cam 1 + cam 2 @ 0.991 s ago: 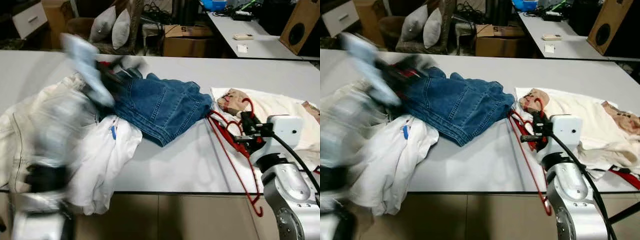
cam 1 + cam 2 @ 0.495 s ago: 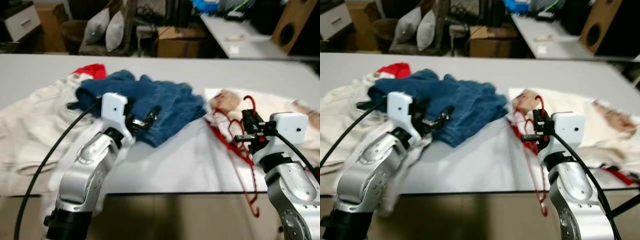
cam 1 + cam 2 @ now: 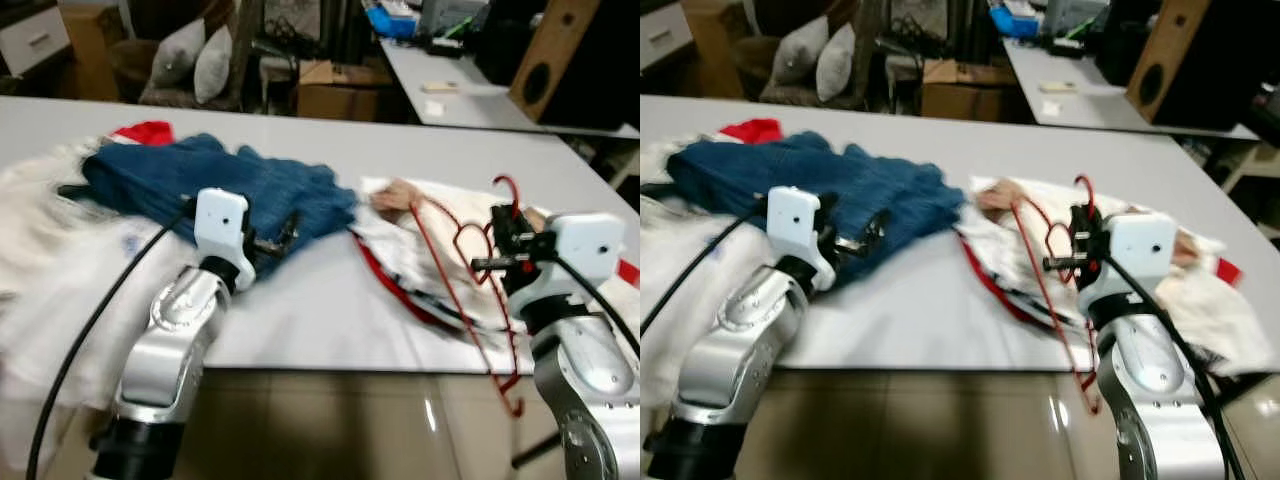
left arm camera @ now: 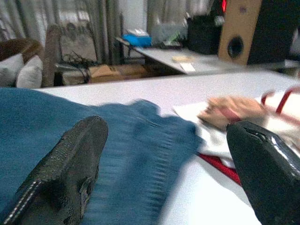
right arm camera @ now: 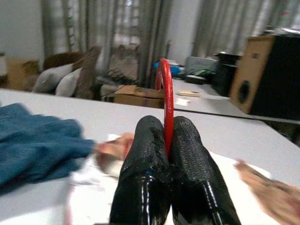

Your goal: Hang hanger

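A: Okay, head views first. What have you got on the table?

B: You've got a grey table piled with clothes. Blue jeans sit left of centre, with white garments further left and a red cloth behind the jeans. On the right a cream garment is spread flat, and a red hanger is held up in front of it.

A: And your right gripper?

B: Your right gripper is up above the cream garment, clamped on a red hanger. Its hook sticks up past the fingers and the frame hangs down over the table's front edge.

A: Left side?

B: Your left gripper hovers over the edge of the jeans, holding nothing. Behind the table you'll see pillows, a cardboard box, a second table and a speaker.

A: Left wrist view?

B: Fingers are spread wide apart, with the jeans and a bit of cream garment between them. It's blurry.

A: Right wrist view?

B: Both fingers are pressed together on the hanger wire, with the red hook rising straight out between them. The jeans are off to one side, and the speaker is beyond.
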`<state>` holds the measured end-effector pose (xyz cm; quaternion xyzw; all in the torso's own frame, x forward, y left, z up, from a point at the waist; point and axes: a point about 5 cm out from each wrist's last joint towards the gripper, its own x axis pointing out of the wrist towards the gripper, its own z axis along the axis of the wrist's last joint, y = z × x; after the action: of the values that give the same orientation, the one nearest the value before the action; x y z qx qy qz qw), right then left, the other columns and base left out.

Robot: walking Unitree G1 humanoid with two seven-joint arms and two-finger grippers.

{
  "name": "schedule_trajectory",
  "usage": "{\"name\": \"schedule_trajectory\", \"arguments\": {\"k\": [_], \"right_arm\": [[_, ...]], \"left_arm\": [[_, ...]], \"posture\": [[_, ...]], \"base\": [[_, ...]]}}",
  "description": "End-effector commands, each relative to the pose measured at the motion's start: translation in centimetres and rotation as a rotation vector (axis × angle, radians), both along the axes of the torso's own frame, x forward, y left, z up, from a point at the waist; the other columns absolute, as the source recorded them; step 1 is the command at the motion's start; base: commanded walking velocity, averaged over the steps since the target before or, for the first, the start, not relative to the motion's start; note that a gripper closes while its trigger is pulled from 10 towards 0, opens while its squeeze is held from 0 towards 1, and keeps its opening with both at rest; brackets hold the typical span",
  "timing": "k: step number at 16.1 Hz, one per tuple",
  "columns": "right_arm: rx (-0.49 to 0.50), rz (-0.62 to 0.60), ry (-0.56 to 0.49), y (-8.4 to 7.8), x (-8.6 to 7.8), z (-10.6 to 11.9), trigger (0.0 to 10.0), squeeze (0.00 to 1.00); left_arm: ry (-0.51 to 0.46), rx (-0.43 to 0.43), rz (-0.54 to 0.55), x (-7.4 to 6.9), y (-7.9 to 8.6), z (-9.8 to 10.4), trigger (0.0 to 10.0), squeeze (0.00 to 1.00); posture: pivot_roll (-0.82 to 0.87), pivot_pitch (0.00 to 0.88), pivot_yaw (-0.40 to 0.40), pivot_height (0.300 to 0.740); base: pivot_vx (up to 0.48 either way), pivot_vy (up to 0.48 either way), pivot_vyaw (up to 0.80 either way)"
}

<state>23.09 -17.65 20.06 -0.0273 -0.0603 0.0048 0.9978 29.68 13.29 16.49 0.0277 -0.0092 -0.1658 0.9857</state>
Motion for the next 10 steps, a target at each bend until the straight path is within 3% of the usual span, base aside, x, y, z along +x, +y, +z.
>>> {"name": "schedule_trajectory", "arguments": {"k": [1, 2, 4, 8, 10], "right_arm": [[0.009, -0.100, 0.018, -1.6, -0.5, -0.4, 10.0, 0.00], [0.070, -0.134, 0.042, -1.8, -0.8, -0.9, 10.0, 0.00], [0.101, -0.188, 0.076, -2.1, -1.5, -1.6, 10.0, 0.00], [0.102, -0.228, 0.110, -2.4, -2.1, -2.1, 10.0, 0.00], [0.077, -0.223, 0.109, -2.2, -1.8, -2.0, 10.0, 0.00]], "left_arm": [[0.004, 0.035, -0.060, 0.4, -1.8, 0.2, 10.0, 1.00], [0.000, 0.040, -0.072, 0.7, -2.1, 0.3, 10.0, 1.00], [-0.006, 0.021, -0.075, 1.2, -2.3, 0.5, 10.0, 1.00], [0.003, 0.027, -0.079, 1.3, -2.2, 0.1, 10.0, 1.00], [0.021, 0.031, -0.096, 1.0, -2.1, -0.3, 10.0, 0.96]], "posture": [[-0.09, 0.000, 0.006, 0.740], [-0.10, 0.000, 0.014, 0.740], [-0.11, 0.000, 0.043, 0.740], [-0.11, 0.000, 0.052, 0.740], [-0.10, 0.000, 0.045, 0.740]], "base": [[0.000, 0.000, -0.80], [0.000, 0.000, -0.80], [0.000, 0.463, -0.80], [0.000, 0.480, -0.80], [0.000, 0.000, -0.80]]}}
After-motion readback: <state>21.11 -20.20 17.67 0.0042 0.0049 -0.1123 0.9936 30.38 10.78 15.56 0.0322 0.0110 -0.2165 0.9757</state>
